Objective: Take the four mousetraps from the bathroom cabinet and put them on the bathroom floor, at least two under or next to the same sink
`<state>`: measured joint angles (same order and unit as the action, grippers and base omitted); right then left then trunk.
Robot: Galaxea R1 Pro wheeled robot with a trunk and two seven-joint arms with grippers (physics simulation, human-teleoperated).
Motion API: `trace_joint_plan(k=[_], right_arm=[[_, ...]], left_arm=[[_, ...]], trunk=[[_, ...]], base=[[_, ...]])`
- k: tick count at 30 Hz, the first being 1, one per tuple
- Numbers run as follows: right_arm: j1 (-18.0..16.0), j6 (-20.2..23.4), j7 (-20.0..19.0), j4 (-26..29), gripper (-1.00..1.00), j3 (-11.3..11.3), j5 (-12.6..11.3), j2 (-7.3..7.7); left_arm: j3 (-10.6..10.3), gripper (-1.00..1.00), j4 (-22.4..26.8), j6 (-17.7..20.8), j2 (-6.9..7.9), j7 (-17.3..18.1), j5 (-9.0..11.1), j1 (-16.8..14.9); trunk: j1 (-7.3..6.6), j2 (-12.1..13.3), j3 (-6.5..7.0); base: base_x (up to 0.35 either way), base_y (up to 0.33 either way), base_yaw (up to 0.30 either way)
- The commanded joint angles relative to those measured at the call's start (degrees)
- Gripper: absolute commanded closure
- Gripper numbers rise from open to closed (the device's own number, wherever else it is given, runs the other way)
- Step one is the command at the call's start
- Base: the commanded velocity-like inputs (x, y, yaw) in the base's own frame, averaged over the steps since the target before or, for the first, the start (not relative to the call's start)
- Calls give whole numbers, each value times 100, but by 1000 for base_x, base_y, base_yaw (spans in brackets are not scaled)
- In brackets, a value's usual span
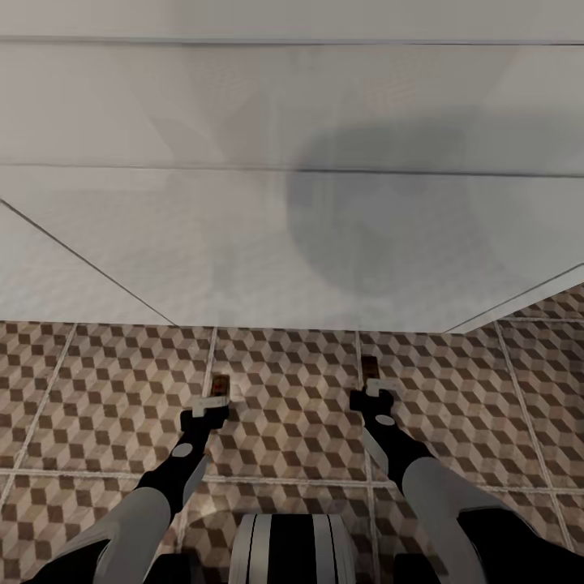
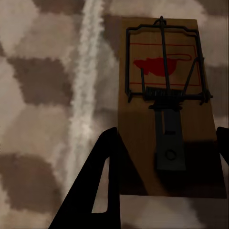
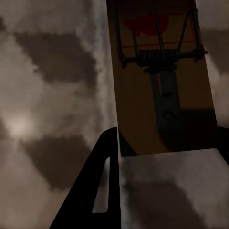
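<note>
Two mousetraps show, each a small brown board with a wire spring and a red mark. My left gripper (image 1: 217,399) is shut on one mousetrap (image 1: 221,384), low over the bathroom floor (image 1: 292,405) of brown and beige cube tiles. In the left wrist view this mousetrap (image 2: 164,71) lies between the black fingers (image 2: 102,186), beside a pale grout line. My right gripper (image 1: 375,388) is shut on the other mousetrap (image 1: 369,366), which in the right wrist view (image 3: 157,90) sticks out past the fingers (image 3: 102,186). Both traps point towards a wide white flat-faced fixture (image 1: 292,227), which looks like the sink.
The white fixture spans the whole upper half of the head view, and its lower edge meets the tiles just beyond both traps. A round grey shadow lies on its face. My own base (image 1: 292,547) stands on the tiles between the two arms.
</note>
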<state>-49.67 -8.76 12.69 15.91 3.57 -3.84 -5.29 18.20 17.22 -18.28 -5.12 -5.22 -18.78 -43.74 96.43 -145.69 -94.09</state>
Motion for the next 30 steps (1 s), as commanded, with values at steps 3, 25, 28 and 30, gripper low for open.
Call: trace_joint_plan(k=[3, 25, 28, 30], right_arm=[[-23, -23, 31, -23, 100, 36, -48, 0], [-158, -76, 28, -305, 100, 35, -47, -45], [-158, -79, 26, -317, 100, 37, -47, -28], [-159, -80, 27, -322, 100, 37, -47, -21]], left_arm=[[25, 100, 108, 25, 10, 27, -62, -3], [27, 100, 338, 560, -50, 59, -45, -393], [28, 100, 279, 515, -64, 41, -65, -396], [28, 100, 259, 500, -68, 23, -69, -397]], trunk=[[-1, -1, -3], [-1, -1, -3], [-1, -1, -3], [-1, -1, -3]], base=[[0, 0, 0], [0, 0, 0], [0, 0, 0], [0, 0, 0]])
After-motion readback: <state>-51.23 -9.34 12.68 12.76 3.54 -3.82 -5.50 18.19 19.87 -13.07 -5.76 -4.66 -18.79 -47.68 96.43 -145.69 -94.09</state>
